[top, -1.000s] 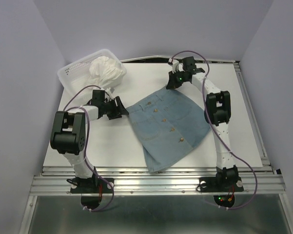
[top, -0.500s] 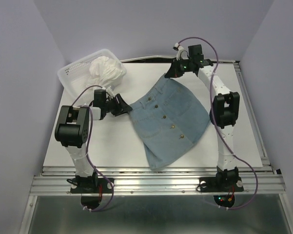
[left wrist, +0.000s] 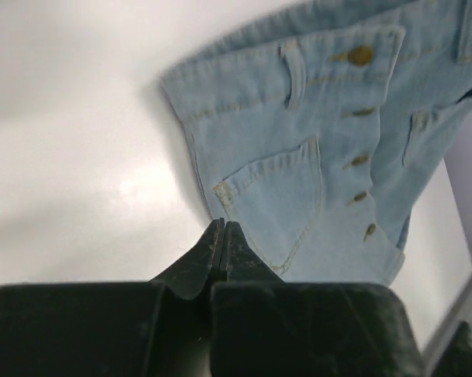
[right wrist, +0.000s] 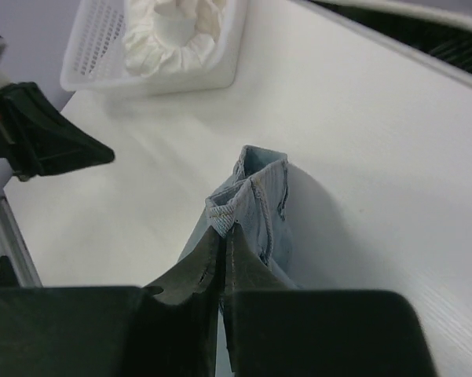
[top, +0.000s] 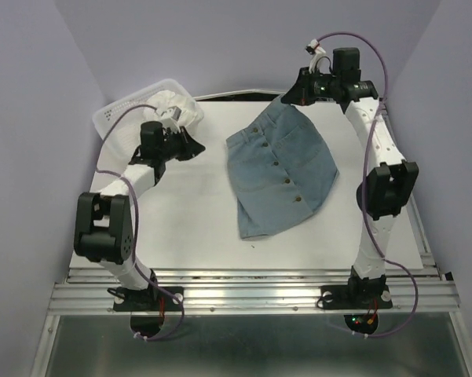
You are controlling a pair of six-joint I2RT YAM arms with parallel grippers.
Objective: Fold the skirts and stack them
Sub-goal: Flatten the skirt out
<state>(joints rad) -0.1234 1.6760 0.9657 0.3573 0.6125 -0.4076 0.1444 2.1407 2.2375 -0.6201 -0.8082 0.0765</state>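
The white table (top: 181,220) carried the blue-grey skirt (top: 283,173) right of centre, button front up and hem toward the near edge. Its far waistband corner was lifted off the surface. At the far left corner sat the mesh basket (top: 114,118), with the white ruffled skirt (top: 173,106) bunched inside. And there was the right gripper (right wrist: 224,232), jaws pinched tight on that raised waistband corner! The left gripper (left wrist: 220,234) hung over bare table between basket and blue-grey skirt, fingers pressed together on nothing, clear of the cloth's edge.
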